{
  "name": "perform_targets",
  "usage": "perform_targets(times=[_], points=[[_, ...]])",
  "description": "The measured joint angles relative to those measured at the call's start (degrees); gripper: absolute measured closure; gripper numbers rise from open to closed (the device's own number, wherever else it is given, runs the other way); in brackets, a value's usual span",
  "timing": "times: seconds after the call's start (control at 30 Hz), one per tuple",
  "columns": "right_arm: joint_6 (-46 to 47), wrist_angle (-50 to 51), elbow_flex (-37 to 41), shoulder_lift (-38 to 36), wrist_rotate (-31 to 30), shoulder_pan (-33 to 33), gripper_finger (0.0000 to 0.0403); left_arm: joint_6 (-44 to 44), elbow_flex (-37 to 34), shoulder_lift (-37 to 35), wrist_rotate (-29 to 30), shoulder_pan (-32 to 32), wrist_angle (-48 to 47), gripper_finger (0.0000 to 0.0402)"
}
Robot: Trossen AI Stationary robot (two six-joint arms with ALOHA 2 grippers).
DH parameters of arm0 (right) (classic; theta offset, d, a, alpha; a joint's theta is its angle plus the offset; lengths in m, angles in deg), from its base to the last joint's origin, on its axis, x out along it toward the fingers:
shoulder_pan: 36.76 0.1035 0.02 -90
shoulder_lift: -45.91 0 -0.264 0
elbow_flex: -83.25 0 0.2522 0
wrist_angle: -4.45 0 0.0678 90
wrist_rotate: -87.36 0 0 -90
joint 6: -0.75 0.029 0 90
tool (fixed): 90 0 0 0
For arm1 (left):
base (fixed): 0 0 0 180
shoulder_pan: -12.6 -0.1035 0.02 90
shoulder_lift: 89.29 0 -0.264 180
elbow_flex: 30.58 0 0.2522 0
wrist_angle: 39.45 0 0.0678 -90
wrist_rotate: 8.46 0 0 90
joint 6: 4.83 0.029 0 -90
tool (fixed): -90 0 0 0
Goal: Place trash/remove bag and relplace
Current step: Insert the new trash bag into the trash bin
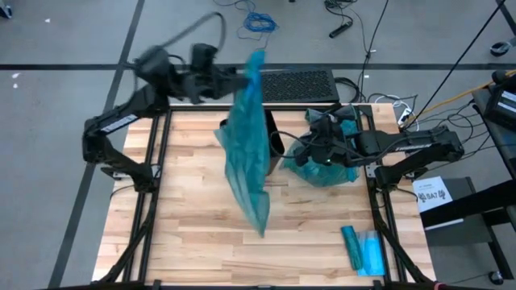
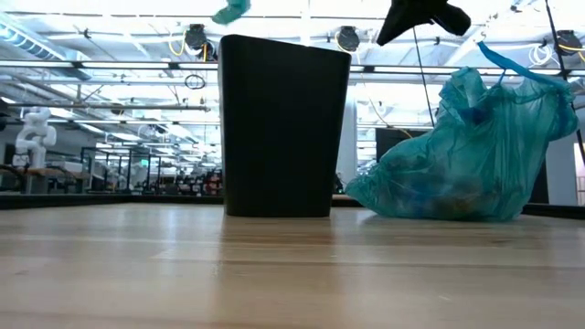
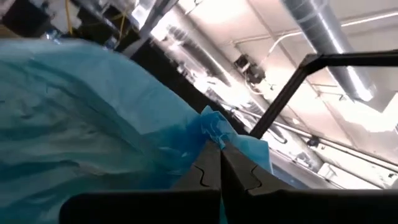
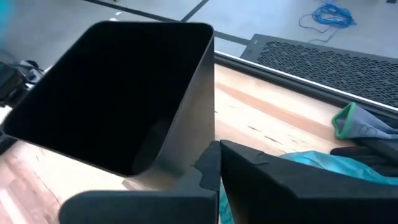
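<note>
The table (image 1: pixel 201 234) is pale wood with visible grain and a smooth, faintly satin finish. The bin (image 2: pixel 281 128) looks like matt black plastic, smooth-walled, while the hanging bag (image 1: pixel 246 153) and the full bag (image 2: pixel 475 155) are thin, translucent teal plastic film, crinkled and slightly glossy. The grippers' fingers (image 4: pixel 249 180) are matt black.

high: overhead, down | low: tabletop, level | both: bin (image 1: pixel 274 137)

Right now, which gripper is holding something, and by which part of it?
The left gripper, shut, holds the empty teal bag by its top edge. The right gripper, shut beside the black bin, holds nothing visible.
</note>
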State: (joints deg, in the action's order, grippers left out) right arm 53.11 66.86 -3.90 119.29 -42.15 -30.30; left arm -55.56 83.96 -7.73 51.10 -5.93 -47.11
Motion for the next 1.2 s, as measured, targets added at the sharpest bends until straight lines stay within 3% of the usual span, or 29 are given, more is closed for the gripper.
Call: perform_targets(times=[0.3,0.43,0.7,0.9,1.07,1.2], points=[[-0.5,1.2,0.0,-2.5,0.2,0.0,0.0403,4.3,0.0,2.4,-0.4,0.7,0.3,0.0402],[-0.5,1.2,0.0,-2.6,0.9,0.2,0.0403,5.3,0.0,2.0,1.0,-1.7,-5.3,0.0402],[0.4,1.2,0.0,-2.6,0.9,2.7,0.0403,19.0,0.0,-3.0,14.9,-6.9,-34.2,0.0402],[0.5,1.1,0.0,-2.6,0.8,3.9,0.0403,21.4,0.0,-7.1,26.4,-7.3,-42.8,0.0402],[0.3,-1.9,0.0,-2.7,0.7,3.8,0.0403,23.0,0.0,-9.7,28.3,-7.3,-49.3,0.0402],[-3.1,-8.2,0.0,-3.6,0.6,3.8,0.0403,23.0,0.0,-10.8,34.0,-7.3,-52.9,0.0402]])
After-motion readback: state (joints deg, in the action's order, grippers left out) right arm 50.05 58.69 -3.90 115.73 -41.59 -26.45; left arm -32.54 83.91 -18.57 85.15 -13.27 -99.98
